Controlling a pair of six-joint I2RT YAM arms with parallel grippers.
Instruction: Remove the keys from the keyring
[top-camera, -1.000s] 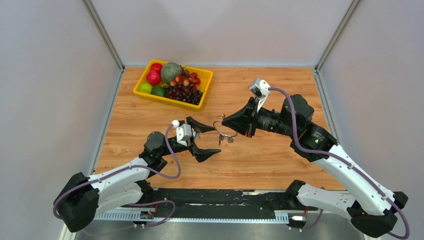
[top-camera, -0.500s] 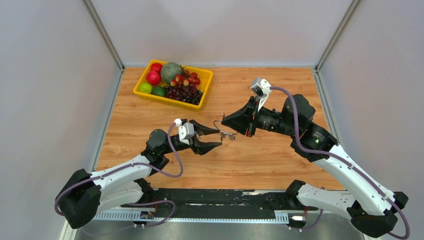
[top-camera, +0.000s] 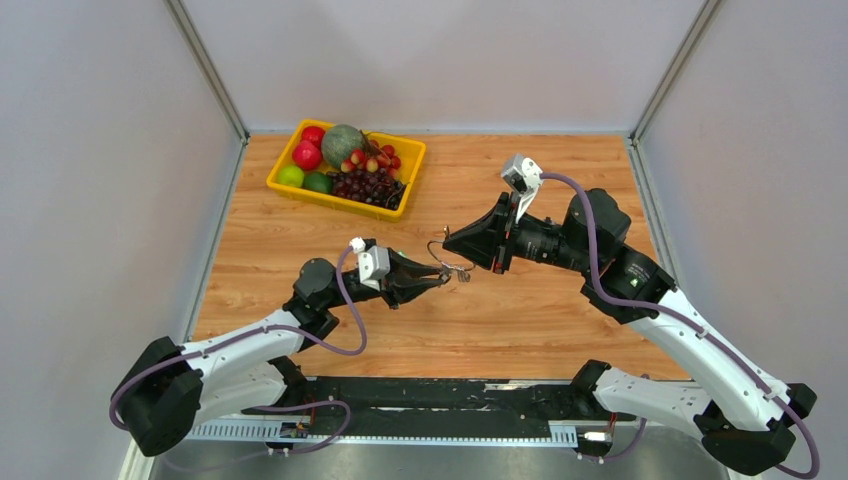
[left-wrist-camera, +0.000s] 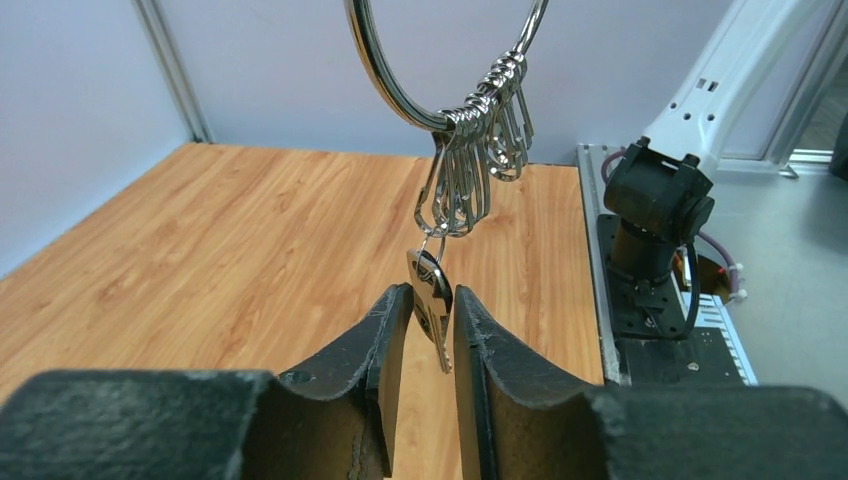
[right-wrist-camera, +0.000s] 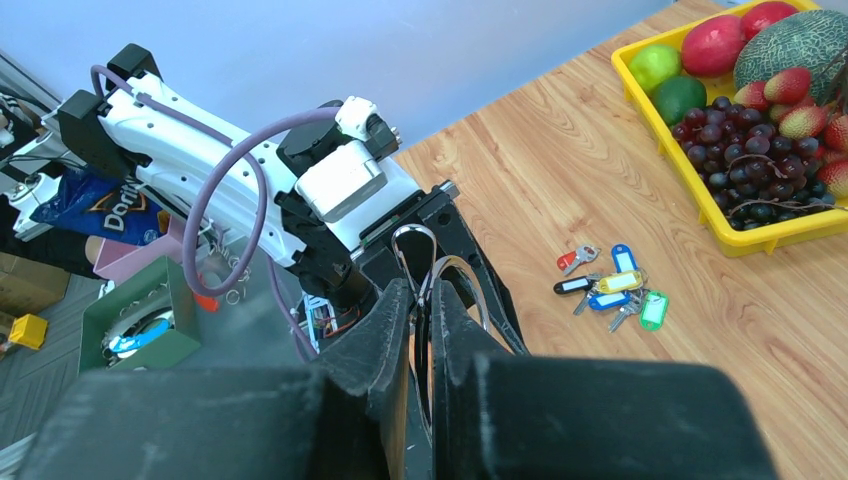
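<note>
The keyring (left-wrist-camera: 384, 84) hangs in the air over the table (top-camera: 540, 320), and its top is cut off by the upper edge of the left wrist view. In the top view it is only a thin glint between the two arms. The right gripper (right-wrist-camera: 422, 290) is clenched on the wire loop, and its black fingers hide part of the loop. The left gripper (left-wrist-camera: 432, 295) is closing on a flat silver key (left-wrist-camera: 428, 275), which dangles from a bunch of small wire clips (left-wrist-camera: 470, 170) on the ring; the tip of the key shows below the fingers. The loose keys (right-wrist-camera: 612, 288) with coloured plastic tags lie in a heap on the wood-grain top, near a yellow tray (top-camera: 330, 200) of fruit.
</note>
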